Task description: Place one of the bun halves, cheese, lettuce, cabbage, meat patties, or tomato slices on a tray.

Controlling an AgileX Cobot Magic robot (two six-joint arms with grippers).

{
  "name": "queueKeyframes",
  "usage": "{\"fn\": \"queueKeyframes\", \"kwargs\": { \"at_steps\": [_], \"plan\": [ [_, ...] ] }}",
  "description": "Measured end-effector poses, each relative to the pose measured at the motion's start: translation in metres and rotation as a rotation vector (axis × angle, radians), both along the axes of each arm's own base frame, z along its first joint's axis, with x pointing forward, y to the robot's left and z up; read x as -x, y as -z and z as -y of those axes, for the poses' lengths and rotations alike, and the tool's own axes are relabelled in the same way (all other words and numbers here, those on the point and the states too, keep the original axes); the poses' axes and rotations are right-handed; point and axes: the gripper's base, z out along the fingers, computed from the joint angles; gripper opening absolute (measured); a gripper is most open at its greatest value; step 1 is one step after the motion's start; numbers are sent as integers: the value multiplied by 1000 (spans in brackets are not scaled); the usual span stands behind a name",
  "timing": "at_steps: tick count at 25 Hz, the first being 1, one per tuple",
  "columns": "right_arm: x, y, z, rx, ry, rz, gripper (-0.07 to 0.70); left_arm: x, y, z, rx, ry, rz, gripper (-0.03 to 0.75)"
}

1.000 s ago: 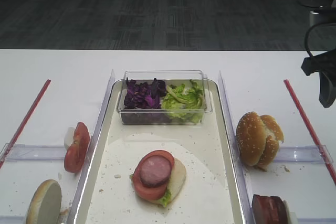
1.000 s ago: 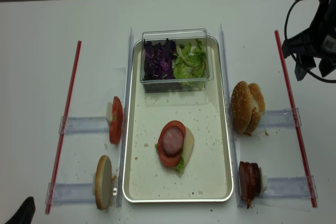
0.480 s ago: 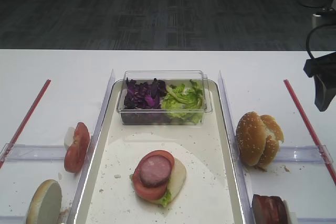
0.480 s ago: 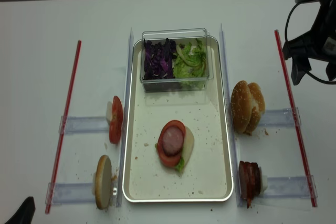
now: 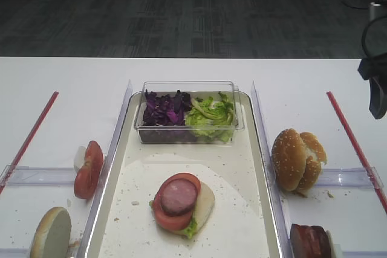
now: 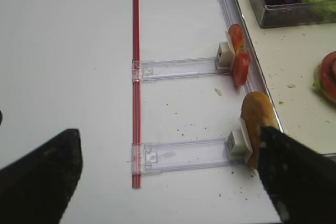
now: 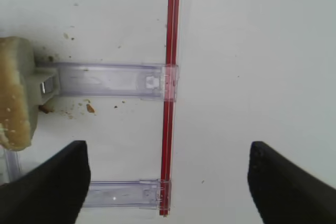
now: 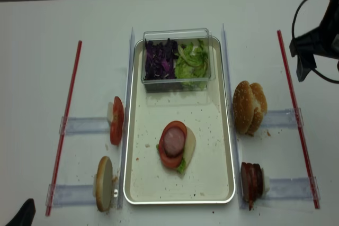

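Note:
On the cream tray (image 8: 212,178) (image 5: 242,222) lies a bun half topped with lettuce, a tomato slice and a meat patty (image 8: 173,141) (image 5: 179,196). Purple cabbage (image 8: 161,59) and green lettuce (image 8: 192,61) fill a clear tub at the tray's far end. Sesame bun halves (image 8: 249,107) and meat patties (image 8: 251,179) stand right of the tray. Tomato slices (image 8: 117,120) and a plain bun half (image 8: 104,182) stand to its left. My right gripper (image 7: 167,156) hangs open and holds nothing, above the right red strip. My left gripper (image 6: 168,140) is open and holds nothing, over the table beside the plain bun half (image 6: 255,124).
Red strips (image 8: 66,120) (image 8: 296,115) run along both sides of the table. Clear plastic holders (image 8: 85,125) (image 8: 288,186) prop up the food. Upright clear rails (image 8: 129,78) flank the tray. The right arm (image 8: 318,46) hangs near the right table edge.
The right gripper has stayed about in place, but its jaws have spread wider. The food and the left gripper have stayed put.

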Motion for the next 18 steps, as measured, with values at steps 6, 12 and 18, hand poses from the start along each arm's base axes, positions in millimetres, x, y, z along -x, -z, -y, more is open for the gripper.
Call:
{"fn": "queueKeyframes", "kwargs": {
  "at_steps": [6, 12, 18],
  "plan": [
    [15, -27, 0, -6, 0, 91, 599, 0, 0, 0, 0, 0, 0, 618],
    [43, -63, 0, -7, -6, 220, 594, 0, 0, 0, 0, 0, 0, 618],
    [81, -100, 1, -1, -9, 372, 593, 0, 0, 0, 0, 0, 0, 618]
  ]
}}
